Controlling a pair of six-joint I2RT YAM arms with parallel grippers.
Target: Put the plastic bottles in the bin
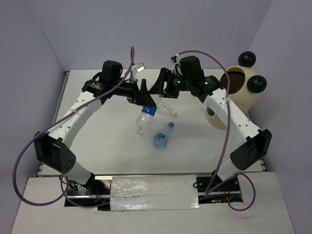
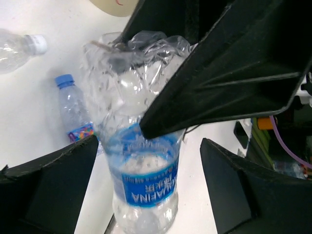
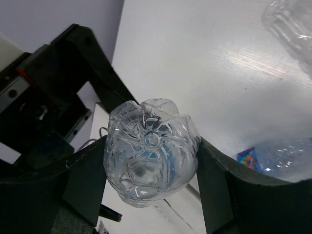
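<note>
1. The right tool [image 3: 152, 168] is clamped on a clear, blue-labelled bottle [image 1: 145, 120], which hangs tilted above the counter [image 1: 107, 141]. The bottle's ribbed base faces the wrist camera and hides its neck and cap.
2. The left tool [image 2: 148, 146] is spread wide on either side of the same bottle. A gap shows at one finger; whether the other touches is unclear. A black finger of the right tool covers part of the crumpled body in the left wrist view.
3. The grey-capped bottle [image 1: 165, 110] lies on the counter just beside the held one, its base end lost under the tools. The blue-capped bottle [image 1: 162, 136] lies near it, not touching.
4. The bin [image 1: 246, 100] stands at the counter's right edge, well apart from the bottles. The right arm crosses its front and part of its dark opening.
5. The counter is plain white. Pale lilac walls [image 1: 39, 39] enclose it, purple cables [image 1: 22, 161] loop off both arms, and a crinkled silver sheet [image 1: 153, 192] lies at the near edge.
</note>
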